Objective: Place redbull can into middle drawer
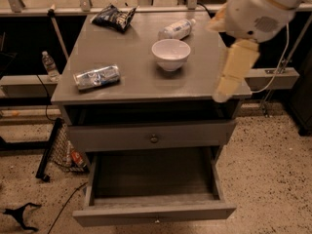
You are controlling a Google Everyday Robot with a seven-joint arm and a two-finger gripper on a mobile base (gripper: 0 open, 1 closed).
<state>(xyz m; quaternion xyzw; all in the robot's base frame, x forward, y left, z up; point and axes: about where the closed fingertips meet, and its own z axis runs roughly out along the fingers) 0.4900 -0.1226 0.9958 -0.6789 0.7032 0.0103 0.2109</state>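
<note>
We see a grey cabinet (146, 84) filling most of the view, its flat top carrying several things. Below, the middle drawer (153, 212) stands pulled well out, and its shallow grey inside holds nothing. Above it, the drawer with the round metal knob (117, 136) is pushed in, with a dark open gap between it and the top.

The robot's white arm (258, 6) comes in from the upper right corner, its bulky end hanging over the cabinet's right rear corner. From it the pale cream gripper (234, 69) points down and slightly left, over the right edge of the top and to the right of the white bowl (170, 54). It holds nothing that we can make out, and it is spread wide open.

The bowl stands upright near the middle of the top. The redbull can (96, 77) lies on its side near the front left edge, well apart from the gripper. A dark snack bag (115, 17) lies at the back left, and a clear bottle (176, 29) lies on its side behind the bowl.
</note>
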